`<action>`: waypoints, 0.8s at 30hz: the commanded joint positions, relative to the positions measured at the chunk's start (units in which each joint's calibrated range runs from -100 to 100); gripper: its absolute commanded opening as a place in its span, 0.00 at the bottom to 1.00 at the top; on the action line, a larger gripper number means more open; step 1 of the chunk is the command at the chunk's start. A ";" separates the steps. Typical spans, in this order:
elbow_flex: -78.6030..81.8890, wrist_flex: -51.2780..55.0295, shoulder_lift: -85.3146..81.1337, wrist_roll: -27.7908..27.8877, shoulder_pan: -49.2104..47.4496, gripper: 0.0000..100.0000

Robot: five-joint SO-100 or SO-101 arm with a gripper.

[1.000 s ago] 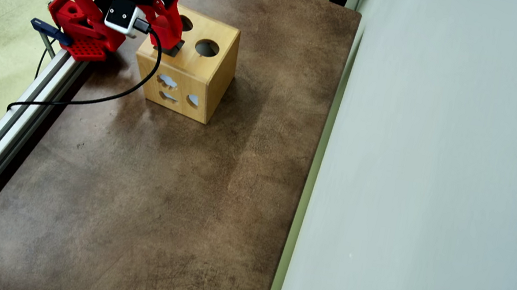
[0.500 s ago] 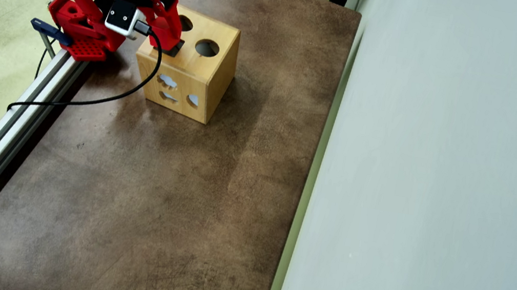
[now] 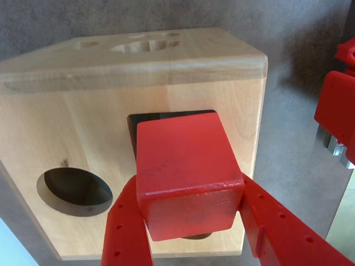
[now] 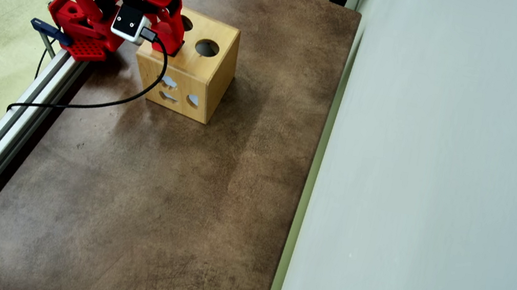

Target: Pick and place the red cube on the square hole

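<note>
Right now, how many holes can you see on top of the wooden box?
3: the square hole behind the red cube, a round hole at its left in the wrist view, another beside the arm overhead. More may be hidden.

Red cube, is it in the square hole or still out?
Out: the red cube sits clamped in the gripper above the square hole.

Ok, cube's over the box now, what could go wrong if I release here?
1. The small bright-red cube, clamped in the red two-finger gripper, looks roughly lined up with the dark square hole in the light wooden box; a corner may still catch the rim.
2. It covers most of the hole in the wrist view, so alignment is hard to judge.
</note>
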 commanded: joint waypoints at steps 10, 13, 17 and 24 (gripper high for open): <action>-1.19 -0.30 -0.61 0.20 -3.49 0.18; -1.19 -0.30 -0.61 0.05 -3.49 0.19; -1.28 -0.30 -0.69 -0.20 -3.42 0.19; -1.28 -0.30 -0.78 -0.20 -3.34 0.30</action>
